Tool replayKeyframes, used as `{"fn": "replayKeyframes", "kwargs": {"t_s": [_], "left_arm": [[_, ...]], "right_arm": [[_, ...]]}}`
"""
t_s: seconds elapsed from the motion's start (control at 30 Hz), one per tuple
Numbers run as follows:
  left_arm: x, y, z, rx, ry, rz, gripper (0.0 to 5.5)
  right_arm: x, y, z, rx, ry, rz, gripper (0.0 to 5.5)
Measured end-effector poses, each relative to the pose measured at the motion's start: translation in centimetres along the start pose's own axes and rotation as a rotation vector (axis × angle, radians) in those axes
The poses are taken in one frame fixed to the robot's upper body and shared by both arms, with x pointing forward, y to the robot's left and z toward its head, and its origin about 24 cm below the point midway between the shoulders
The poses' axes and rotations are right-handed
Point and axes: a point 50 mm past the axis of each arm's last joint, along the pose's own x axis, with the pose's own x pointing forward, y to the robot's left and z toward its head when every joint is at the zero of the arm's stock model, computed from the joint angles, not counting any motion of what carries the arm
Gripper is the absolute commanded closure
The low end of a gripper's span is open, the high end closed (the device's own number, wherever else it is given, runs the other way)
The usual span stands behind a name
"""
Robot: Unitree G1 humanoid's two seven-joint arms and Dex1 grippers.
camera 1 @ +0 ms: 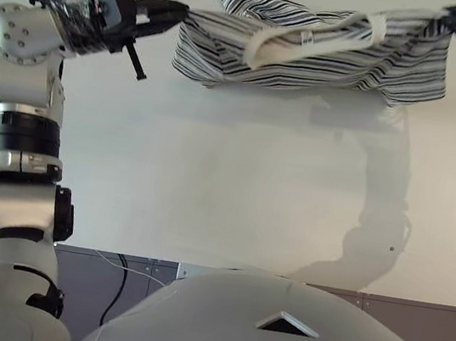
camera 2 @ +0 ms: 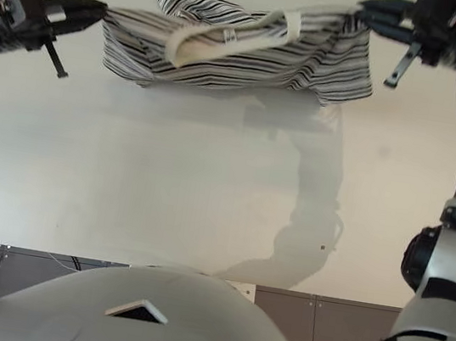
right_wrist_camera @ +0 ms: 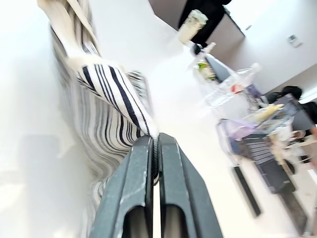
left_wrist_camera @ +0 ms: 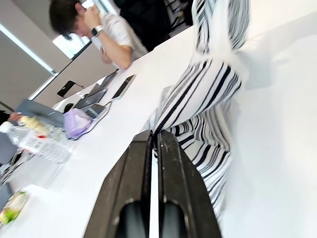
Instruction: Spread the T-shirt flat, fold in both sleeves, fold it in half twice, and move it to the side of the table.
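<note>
The T-shirt (camera 1: 314,50), soft, light and sagging, hangs in the air above the bench. Left fingers (left_wrist_camera: 136,193) and right fingers (right_wrist_camera: 126,196) are clamped closed on opposite ends. Its edges look easiest to pinch.

The striped T-shirt (camera 1: 314,50) is stretched between the left gripper (camera 1: 181,14) and the right gripper (camera 2: 364,16), barring the far stretch. Nearer, the white table (camera 1: 207,193) leaves wide room between both arms. Bottles (right_wrist_camera: 230,88) stand farther off.
</note>
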Motion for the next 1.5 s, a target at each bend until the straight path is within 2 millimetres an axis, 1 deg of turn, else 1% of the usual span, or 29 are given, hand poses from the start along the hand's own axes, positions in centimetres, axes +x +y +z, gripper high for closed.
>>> {"fn": "replayKeyframes", "kwargs": {"t_s": [0.07,0.1,0.13,0.17,0.2,0.27,0.37,0.43,0.5,0.53,0.63,0.8,0.83,0.87,0.97,1.0,1.03,1.13,1.2,1.23,1.27,1.33,1.37,1.43,1.5], "left_arm": [[-0.2,-3.6,0.8,-0.020,-0.020,-0.092,5.38],[-0.3,-4.7,1.2,-0.018,-0.021,-0.132,5.38],[-0.6,-6.2,1.6,-0.018,-0.012,-0.199,5.38],[-1.1,-8.1,2.2,-0.001,0.016,-0.302,5.38],[-1.7,-9.6,2.4,0.013,0.059,-0.398,5.38],[-2.2,-10.7,2.4,0.042,0.099,-0.464,5.38],[-2.4,-11.1,2.4,0.084,0.137,-0.509,5.38],[-2.8,-12.2,1.9,0.093,0.166,-0.541,5.38],[-3.9,-13.4,1.1,0.097,0.210,-0.584,5.38],[-4.2,-13.6,0.9,0.095,0.220,-0.596,5.38],[-5.1,-13.5,1.0,0.127,0.239,-0.616,5.38],[-5.7,-14.2,0.8,0.136,0.251,-0.625,5.38],[-5.9,-14.4,0.6,0.125,0.258,-0.623,5.16],[-5.9,-14.3,0.5,0.110,0.271,-0.604,5.11],[-6.0,-13.2,0.5,0.086,0.308,-0.503,4.61],[-5.8,-12.8,0.9,0.070,0.289,-0.467,4.45],[-5.7,-12.1,1.6,0.055,0.264,-0.423,4.27],[-5.5,-10.6,3.0,-0.048,0.217,-0.329,4.23],[-5.7,-9.3,3.7,-0.162,0.200,-0.287,4.23],[-5.7,-8.7,3.9,-0.202,0.195,-0.272,4.23],[-5.7,-8.4,3.8,-0.216,0.202,-0.261,4.23],[-5.1,-7.6,3.3,-0.161,0.246,-0.201,4.23],[-4.4,-7.7,2.4,-0.108,0.283,-0.172,4.23],[-3.3,-10.0,0.0,-0.016,0.364,-0.202,4.23],[-3.0,-12.3,-2.0,0.064,0.415,-0.275,4.23]], "right_arm": [[-0.2,4.3,-0.4,0.061,-0.002,0.125,5.40],[-0.3,5.7,-0.5,0.074,0.002,0.173,5.40],[-0.5,7.8,-0.5,0.092,0.017,0.241,5.40],[-0.9,10.1,-0.3,0.102,0.040,0.322,5.40],[-1.3,12.0,-0.2,0.114,0.068,0.392,5.40],[-1.5,13.1,-0.2,0.091,0.097,0.423,5.40],[-1.3,14.2,-0.3,0.093,0.126,0.424,5.40],[-1.2,15.5,-0.5,0.128,0.134,0.445,5.40],[-1.4,16.6,-0.6,0.158,0.133,0.467,5.40],[-1.5,16.8,-0.5,0.162,0.133,0.473,5.40],[-2.0,16.7,-0.2,0.164,0.154,0.487,5.40],[-3.0,17.2,-1.2,0.121,0.246,0.527,5.40],[-3.1,17.2,-1.2,0.123,0.252,0.526,5.19],[-3.1,17.2,-1.2,0.128,0.257,0.520,5.11],[-3.0,16.9,-1.1,0.152,0.261,0.492,4.53],[-3.1,16.8,-1.0,0.164,0.251,0.484,4.49],[-3.2,16.5,-0.8,0.172,0.246,0.468,4.49],[-4.0,15.4,-0.4,0.216,0.238,0.450,4.49],[-4.3,13.2,0.0,0.232,0.211,0.375,4.49],[-4.3,12.0,0.1,0.221,0.208,0.335,4.49],[-4.4,11.3,0.0,0.209,0.209,0.308,4.49],[-4.2,10.0,-0.7,0.192,0.222,0.224,4.49],[-3.8,10.0,-1.3,0.190,0.228,0.199,4.49],[-2.7,11.1,-2.6,0.187,0.252,0.202,4.49],[-1.9,12.2,-3.5,0.149,0.285,0.234,4.49]]}}
